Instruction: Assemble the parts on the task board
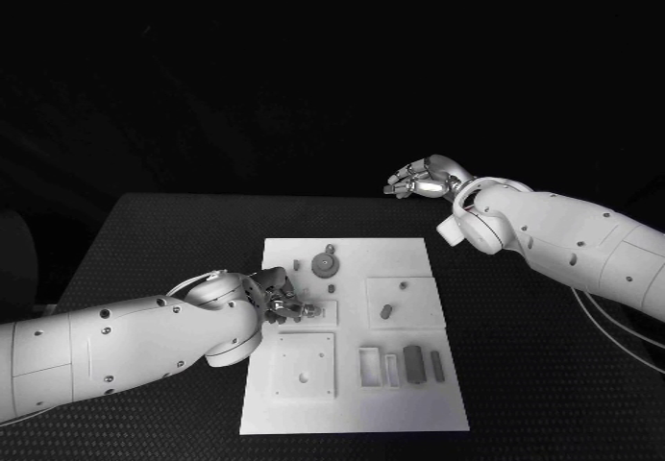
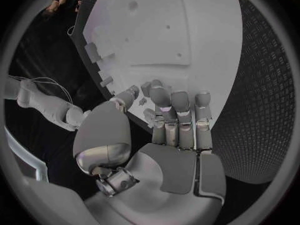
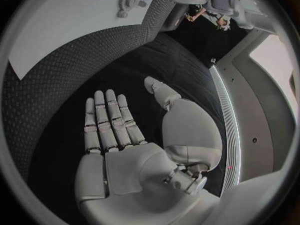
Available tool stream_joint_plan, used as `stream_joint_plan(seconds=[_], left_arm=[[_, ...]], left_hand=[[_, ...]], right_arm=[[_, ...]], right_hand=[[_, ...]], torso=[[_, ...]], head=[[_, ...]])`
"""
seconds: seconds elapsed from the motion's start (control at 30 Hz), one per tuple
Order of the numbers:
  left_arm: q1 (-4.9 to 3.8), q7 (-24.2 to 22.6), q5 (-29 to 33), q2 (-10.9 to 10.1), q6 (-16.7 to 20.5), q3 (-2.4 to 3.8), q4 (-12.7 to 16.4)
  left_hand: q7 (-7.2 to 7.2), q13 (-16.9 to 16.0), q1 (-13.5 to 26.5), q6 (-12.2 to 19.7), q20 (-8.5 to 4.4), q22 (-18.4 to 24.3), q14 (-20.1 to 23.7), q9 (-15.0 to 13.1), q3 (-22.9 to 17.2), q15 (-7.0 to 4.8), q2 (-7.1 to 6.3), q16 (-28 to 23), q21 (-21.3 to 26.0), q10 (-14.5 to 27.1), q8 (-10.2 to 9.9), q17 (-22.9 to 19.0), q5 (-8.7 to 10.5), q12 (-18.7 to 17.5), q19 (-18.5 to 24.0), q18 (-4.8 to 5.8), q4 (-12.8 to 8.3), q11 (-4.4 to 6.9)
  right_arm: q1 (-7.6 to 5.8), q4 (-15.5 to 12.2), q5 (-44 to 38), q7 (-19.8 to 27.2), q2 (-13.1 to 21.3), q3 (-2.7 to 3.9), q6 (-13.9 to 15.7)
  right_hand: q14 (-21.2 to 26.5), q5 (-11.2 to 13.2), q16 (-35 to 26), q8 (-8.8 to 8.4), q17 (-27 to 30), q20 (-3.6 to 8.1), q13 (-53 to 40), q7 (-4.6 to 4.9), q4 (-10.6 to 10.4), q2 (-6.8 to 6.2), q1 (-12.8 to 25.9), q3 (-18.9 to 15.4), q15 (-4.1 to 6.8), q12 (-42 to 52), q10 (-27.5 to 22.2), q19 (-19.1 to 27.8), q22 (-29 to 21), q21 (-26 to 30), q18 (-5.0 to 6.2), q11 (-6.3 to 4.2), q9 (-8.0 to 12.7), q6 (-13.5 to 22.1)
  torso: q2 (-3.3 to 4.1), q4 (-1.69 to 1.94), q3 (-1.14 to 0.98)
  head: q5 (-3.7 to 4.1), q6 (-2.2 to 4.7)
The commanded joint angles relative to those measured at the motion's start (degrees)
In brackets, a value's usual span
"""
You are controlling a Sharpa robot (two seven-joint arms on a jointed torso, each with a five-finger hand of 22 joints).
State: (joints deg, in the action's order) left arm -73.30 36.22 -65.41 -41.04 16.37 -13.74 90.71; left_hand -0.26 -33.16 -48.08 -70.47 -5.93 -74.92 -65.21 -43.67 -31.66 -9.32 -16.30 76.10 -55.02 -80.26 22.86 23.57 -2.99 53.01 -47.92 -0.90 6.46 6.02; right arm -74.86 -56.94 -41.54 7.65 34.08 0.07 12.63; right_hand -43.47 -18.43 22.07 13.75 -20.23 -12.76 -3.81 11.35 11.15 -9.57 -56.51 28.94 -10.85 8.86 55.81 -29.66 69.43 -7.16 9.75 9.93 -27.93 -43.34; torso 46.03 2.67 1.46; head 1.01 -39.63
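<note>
While your left robot hand (image 1: 282, 305) works at the task board (image 1: 416, 413), the right robot hand (image 1: 423, 180) waits far off.

Your left robot hand has its fingers (image 2: 178, 105) curled down over the white board, and a small part (image 2: 142, 101) sits right at the fingertips. I cannot tell if it is pinched or just touched. More small parts (image 1: 413, 363) lie in the board's slots, off to the side of that hand. A gear (image 1: 325, 263) sits just past the fingers. Your right robot hand is flat and spread past the far edge of the black desk (image 3: 75, 80), holding nothing. I think you are picking up or seating a part. Next, get a firm hold and line it up with its hole.
</note>
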Motion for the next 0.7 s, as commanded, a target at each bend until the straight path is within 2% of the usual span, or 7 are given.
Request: stream_joint_plan(seconds=[0.03, 0.2, 0.3, 0.4, 0.57, 0.6, 0.7], left_arm=[[0.04, -1.0, 2.2, -0.1, 0.3, 0.02, 0.4], [-0.01, -2.2, 7.6, -1.5, -0.4, 0.16, 1.9], [-0.51, -3.3, 9.4, -2.6, -1.3, 0.72, 2.8], [-1.15, -4.3, 12.3, -2.9, -2.4, 2.46, 2.4], [-3.98, -6.7, 17.4, -2.7, -4.5, 3.06, -0.6], [-4.63, -7.0, 17.7, -2.5, -4.9, 3.44, -2.0], [-6.15, -7.5, 19.8, -1.8, -6.3, 4.17, -4.9]], left_hand=[[0.02, -0.1, 0.3, 0.4, -8.47, -0.9, 0.5, -0.1, 0.4, -0.03, -0.52, 0.2, 0.2, 0.1, 0.3, 0.1, 0.21, 0.2, -0.2, 0.4, 0.6, -0.15], [0.01, -0.1, 0.5, 0.6, -8.52, -0.9, 0.6, -0.1, 1.0, -0.08, -0.55, 0.1, 0.3, 0.2, 0.3, 0.1, 0.21, 0.1, -0.1, 0.32, 1.2, -0.1], [0.16, -0.1, -0.1, 1.4, -8.55, -0.9, 0.8, 0.0, 1.3, -0.23, -0.52, 0.0, 0.3, 0.5, 0.0, 0.0, 0.2, 0.0, 0.1, 0.26, 1.3, 0.02], [0.34, -0.2, -0.9, 2.1, -8.5, -1.0, 1.1, 0.0, 1.7, -0.27, -0.43, 0.0, 0.4, 1.0, -0.2, 0.0, 0.2, 0.0, 0.3, 0.32, 1.2, -0.08], [1.09, 0.0, -2.6, 4.6, -8.08, -0.9, 2.8, 0.3, 2.1, 0.46, 0.03, -0.9, 1.1, 3.4, -1.2, -0.4, 0.18, -0.9, 1.7, 0.69, 1.4, -0.67], [2.08, 0.6, -4.0, 7.1, -7.44, -0.6, 5.0, 0.6, 1.8, 1.46, 0.88, -2.5, 2.1, 5.9, -2.3, -1.1, 0.11, -2.5, 3.3, 0.89, 0.9, -1.61], [2.82, 1.4, -6.2, 8.7, -5.9, -0.3, 6.6, 0.6, 2.1, 3.05, 2.73, -4.1, 3.5, 7.8, -2.6, -1.9, 0.1, -4.2, 5.1, 0.9, -0.2, -2.35]], right_arm=[[0.03, 0.0, -0.2, 0.5, 0.0, 0.01, 0.1], [0.15, 0.1, -0.2, 0.5, 0.0, 0.01, 0.0], [0.19, 0.2, -0.2, 0.5, 0.1, 0.01, 0.1], [0.29, 0.5, -0.1, 0.6, 0.0, 0.01, 0.1], [0.37, 0.5, -0.1, 0.6, -0.3, 0.01, -0.1], [0.38, 0.5, 0.0, 0.6, -0.3, 0.01, -0.1], [0.46, 0.4, 0.0, 0.6, -0.3, 0.01, -0.2]], right_hand=[[0.0, -0.3, -0.3, -0.01, 0.1, 0.16, 0.0, 0.05, -0.1, -0.17, -0.3, -0.4, -0.43, -0.4, 0.0, 0.2, 0.1, 0.4, -0.89, 0.23, 0.1, 0.3], [0.1, -0.3, -0.3, -0.01, 0.1, 0.16, 0.0, 0.08, -0.1, -0.18, -0.2, -0.4, -0.45, -0.4, 0.0, 0.2, 0.2, 0.4, -0.91, 0.26, 0.1, 0.4], [0.1, -0.4, -0.4, -0.01, 0.1, 0.18, 0.0, 0.1, -0.1, -0.22, -0.2, -0.4, -0.46, -0.5, 0.0, 0.3, 0.2, 0.5, -0.93, 0.26, 0.1, 0.4], [0.1, -0.4, -0.4, -0.01, 0.1, 0.18, 0.0, 0.11, -0.1, -0.22, -0.3, -0.4, -0.46, -0.5, 0.0, 0.3, 0.2, 0.5, -0.94, 0.26, 0.1, 0.4], [0.1, -0.4, -0.4, 0.0, 0.1, 0.18, 0.0, 0.12, -0.2, -0.18, -0.3, -0.4, -0.47, -0.6, 0.0, 0.3, 0.3, 0.5, -0.95, 0.26, 0.1, 0.5], [0.1, -0.4, -0.4, 0.01, 0.1, 0.18, 0.0, 0.12, -0.2, -0.16, -0.3, -0.4, -0.47, -0.6, 0.0, 0.3, 0.3, 0.5, -0.95, 0.26, 0.1, 0.5], [0.1, -0.4, -0.4, 0.03, 0.1, 0.19, -0.1, 0.12, -0.2, -0.1, -0.3, -0.4, -0.47, -0.6, 0.0, 0.2, 0.3, 0.6, -0.96, 0.26, 0.1, 0.5]], torso=[[0.01, 0.05, -0.07], [0.03, -0.02, -0.06], [0.03, -0.03, -0.12], [-0.02, 0.08, -0.13], [0.01, -0.01, -0.13], [0.02, -0.05, -0.1], [0.03, -0.13, -0.12]], head=[[0.01, 0.1], [0.0, 0.22], [-0.25, 0.52], [-0.18, 0.94], [-0.19, 1.67], [-0.22, 1.76], [-0.32, 2.43]])
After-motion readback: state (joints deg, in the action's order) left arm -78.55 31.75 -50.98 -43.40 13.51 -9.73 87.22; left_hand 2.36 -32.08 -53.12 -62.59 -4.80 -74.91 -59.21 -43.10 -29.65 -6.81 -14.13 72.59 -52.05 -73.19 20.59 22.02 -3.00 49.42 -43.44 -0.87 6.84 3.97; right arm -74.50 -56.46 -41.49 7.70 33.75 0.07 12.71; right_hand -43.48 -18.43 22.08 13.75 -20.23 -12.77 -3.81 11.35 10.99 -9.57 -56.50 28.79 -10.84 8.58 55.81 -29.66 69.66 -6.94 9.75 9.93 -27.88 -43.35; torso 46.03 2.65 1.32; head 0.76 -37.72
